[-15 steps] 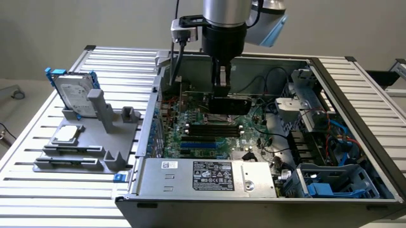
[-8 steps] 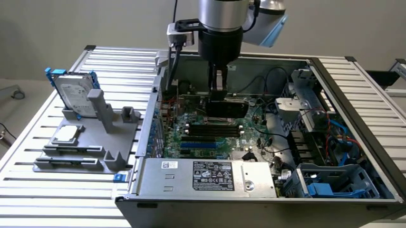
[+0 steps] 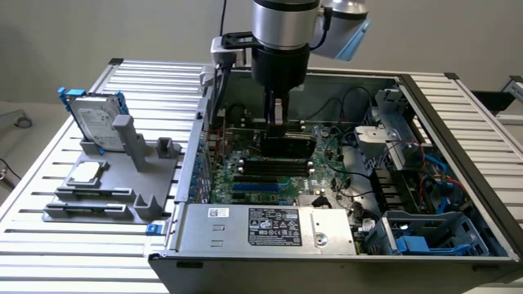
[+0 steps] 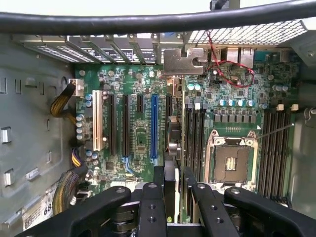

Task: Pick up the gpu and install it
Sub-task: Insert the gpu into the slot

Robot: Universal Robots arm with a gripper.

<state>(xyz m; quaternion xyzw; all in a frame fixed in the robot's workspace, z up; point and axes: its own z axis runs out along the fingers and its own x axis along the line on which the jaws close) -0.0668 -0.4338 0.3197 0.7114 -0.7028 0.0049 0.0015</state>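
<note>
The gpu (image 4: 173, 143), clamped edge-on in the half-open gripper (image 4: 173, 177), hangs with its long axis parallel to the blue slot (image 4: 154, 126) just beside it.

White sticker (image 4: 39, 213), perhaps "68", power supply label (image 3: 275, 226), print too small to read

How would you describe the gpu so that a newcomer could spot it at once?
Look into the open computer case, beneath the arm. The gpu is the black card gripped on edge by the gripper, the one card among empty expansion slots.
</note>
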